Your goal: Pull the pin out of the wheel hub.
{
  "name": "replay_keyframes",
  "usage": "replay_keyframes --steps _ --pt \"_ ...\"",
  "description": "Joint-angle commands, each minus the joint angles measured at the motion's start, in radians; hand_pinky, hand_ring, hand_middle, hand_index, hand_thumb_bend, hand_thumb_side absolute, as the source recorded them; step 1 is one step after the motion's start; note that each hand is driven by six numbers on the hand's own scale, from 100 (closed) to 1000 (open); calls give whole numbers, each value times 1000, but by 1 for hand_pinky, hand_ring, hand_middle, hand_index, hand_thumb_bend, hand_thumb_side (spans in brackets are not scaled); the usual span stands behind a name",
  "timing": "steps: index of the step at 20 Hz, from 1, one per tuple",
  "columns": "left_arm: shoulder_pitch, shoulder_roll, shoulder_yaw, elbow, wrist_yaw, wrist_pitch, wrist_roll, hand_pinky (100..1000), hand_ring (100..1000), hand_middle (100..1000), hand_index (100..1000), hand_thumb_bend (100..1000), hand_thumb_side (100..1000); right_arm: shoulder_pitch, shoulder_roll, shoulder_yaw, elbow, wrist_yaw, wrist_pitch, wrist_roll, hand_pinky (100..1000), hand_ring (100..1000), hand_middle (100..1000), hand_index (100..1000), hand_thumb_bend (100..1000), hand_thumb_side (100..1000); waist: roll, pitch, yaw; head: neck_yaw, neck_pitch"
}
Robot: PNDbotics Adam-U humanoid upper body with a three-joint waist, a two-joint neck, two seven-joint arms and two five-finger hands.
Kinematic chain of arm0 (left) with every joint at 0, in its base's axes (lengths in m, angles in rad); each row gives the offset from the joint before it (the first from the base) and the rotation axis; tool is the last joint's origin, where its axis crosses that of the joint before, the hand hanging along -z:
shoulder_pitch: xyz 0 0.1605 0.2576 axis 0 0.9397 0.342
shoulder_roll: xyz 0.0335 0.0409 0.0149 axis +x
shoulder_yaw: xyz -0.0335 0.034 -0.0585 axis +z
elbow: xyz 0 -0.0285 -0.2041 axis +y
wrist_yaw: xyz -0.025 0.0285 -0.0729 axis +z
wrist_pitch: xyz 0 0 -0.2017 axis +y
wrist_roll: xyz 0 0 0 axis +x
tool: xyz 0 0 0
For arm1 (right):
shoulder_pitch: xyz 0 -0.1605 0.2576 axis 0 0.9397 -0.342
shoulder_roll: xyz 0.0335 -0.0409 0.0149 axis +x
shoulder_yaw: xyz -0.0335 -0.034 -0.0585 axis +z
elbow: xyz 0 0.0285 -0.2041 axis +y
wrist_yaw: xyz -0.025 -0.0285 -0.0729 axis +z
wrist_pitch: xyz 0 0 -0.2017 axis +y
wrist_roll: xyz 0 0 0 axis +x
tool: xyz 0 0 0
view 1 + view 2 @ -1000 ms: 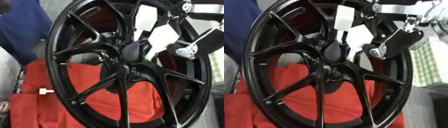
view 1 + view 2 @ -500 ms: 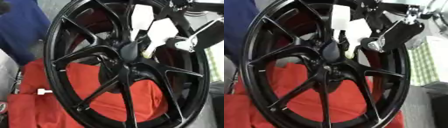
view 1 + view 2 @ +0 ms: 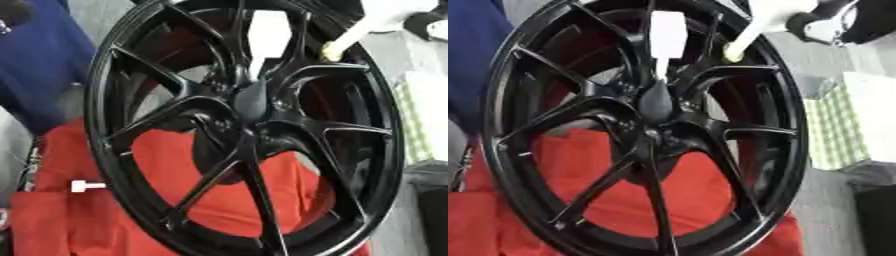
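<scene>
Red cloth (image 3: 131, 165) is spread behind and under the scene, with blue fabric (image 3: 39, 65) at the upper left and a green checked cloth (image 3: 833, 127) at the right. A small white peg-like object (image 3: 87, 186) is seen lying on the red cloth at the left. A black wheel (image 3: 245, 130) lies face up, filling the middle, its spokes meeting at the hub (image 3: 658, 102). A white pin (image 3: 665, 42) is seen rising from the hub, tapered end down. The right hand (image 3: 776, 17) is seen at the upper right, holding another white pin, its tip over the rim.
</scene>
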Motion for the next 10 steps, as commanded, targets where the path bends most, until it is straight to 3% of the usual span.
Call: replay_keyframes --steps 1,4,7,9,10 --pt "-4 15 13 -20 -2 -7 8 838 694 613 786 100 613 80 -88 -123 -6 47 133 48 806 656 288 380 241 100 15 -31 -9 12 2" --pt "-1 15 20 -20 -3 -17 17 838 694 614 786 100 611 224 -103 -241 16 113 207 -35 800 640 284 382 216 100 27 -33 -22 22 0" --pt "5 15 27 -20 -7 -26 26 838 694 614 786 100 609 326 -80 -338 91 165 248 -148 794 624 289 395 191 100 38 -34 -31 33 -1" --pt "9 14 32 -20 -9 -31 32 838 693 613 785 100 609 371 -59 -384 153 179 264 -223 801 678 388 492 162 100 44 -35 -36 40 -3" --pt "10 13 33 -20 -10 -32 33 838 693 613 785 100 608 389 -51 -397 177 179 272 -249 814 732 497 597 164 100 47 -35 -37 42 -4"
